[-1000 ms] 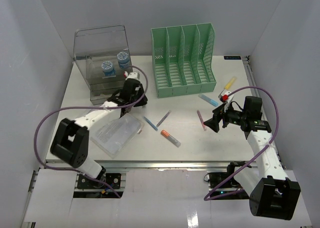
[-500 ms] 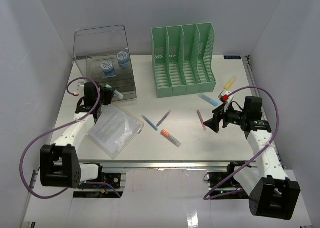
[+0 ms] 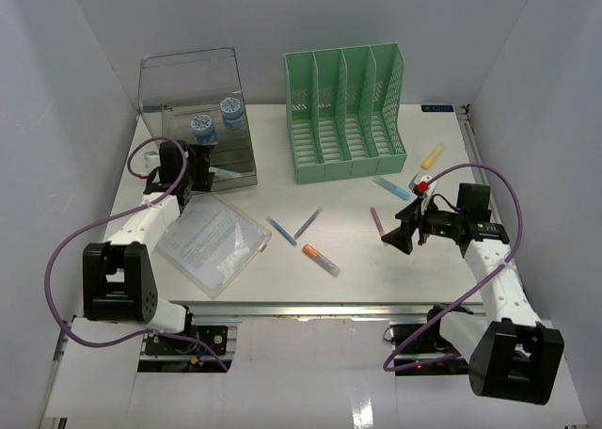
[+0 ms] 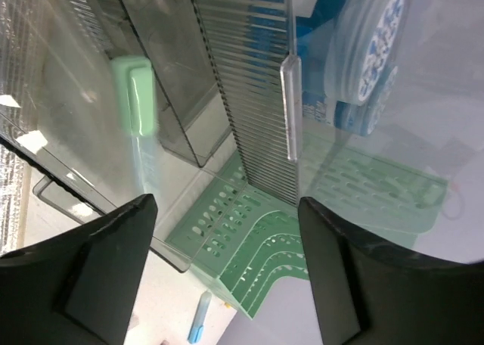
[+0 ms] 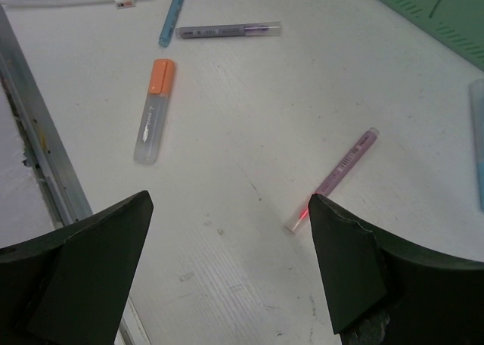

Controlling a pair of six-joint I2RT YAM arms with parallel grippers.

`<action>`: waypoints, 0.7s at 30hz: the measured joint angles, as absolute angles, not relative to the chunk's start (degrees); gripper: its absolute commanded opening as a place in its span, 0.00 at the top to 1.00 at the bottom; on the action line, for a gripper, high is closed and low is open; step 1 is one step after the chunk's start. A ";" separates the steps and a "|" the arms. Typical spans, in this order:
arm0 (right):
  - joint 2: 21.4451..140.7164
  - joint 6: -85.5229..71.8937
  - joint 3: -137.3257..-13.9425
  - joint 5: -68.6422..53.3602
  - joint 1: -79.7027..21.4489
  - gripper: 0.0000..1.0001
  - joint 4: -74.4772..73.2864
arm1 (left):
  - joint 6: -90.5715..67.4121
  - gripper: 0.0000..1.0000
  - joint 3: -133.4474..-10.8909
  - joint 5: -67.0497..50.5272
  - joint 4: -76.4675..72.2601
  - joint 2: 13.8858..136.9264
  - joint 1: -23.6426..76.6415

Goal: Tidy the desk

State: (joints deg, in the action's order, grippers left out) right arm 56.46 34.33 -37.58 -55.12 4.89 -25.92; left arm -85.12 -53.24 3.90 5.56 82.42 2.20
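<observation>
The desk [image 3: 376, 278] is a white tabletop with loose pens on it. My left gripper [image 3: 199, 172] is at the front of the clear drawer box [image 3: 193, 100], open with nothing between its fingers [image 4: 227, 209]. A green-capped highlighter [image 4: 136, 107] lies apart from the fingers, seen through the box's clear plastic. My right gripper [image 3: 397, 236] hovers open above the desk [image 5: 231, 201]. A pink pen [image 5: 340, 167] lies beside its right fingertip, untouched.
Two blue tubs sit in the drawer box. A green file rack [image 3: 346, 109] stands at the back. A plastic document pouch [image 3: 209, 241], blue pen [image 3: 282, 231], purple pen [image 3: 308, 223], orange highlighter [image 3: 321, 259], light blue highlighter [image 3: 391, 187] and yellow highlighter [image 3: 432, 156] lie around.
My left arm swung left to the drawer box carrying the green-capped highlighter, then its jaws opened and let it go. My right gripper sank slightly toward the pink pen.
</observation>
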 measured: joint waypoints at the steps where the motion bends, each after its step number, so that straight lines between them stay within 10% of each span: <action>1: 57.39 34.89 -37.58 -55.71 4.87 0.10 -26.59 | -85.02 0.06 -53.02 3.92 5.23 82.07 2.13; 8: 62.34 37.01 -38.77 -54.46 0.84 0.10 -30.05 | -78.81 0.07 -50.01 0.75 1.38 76.80 1.35; 21: 80.31 22.31 -50.66 -15.26 -45.57 0.10 -28.15 | -42.54 0.02 -34.70 -32.24 -7.20 53.09 0.95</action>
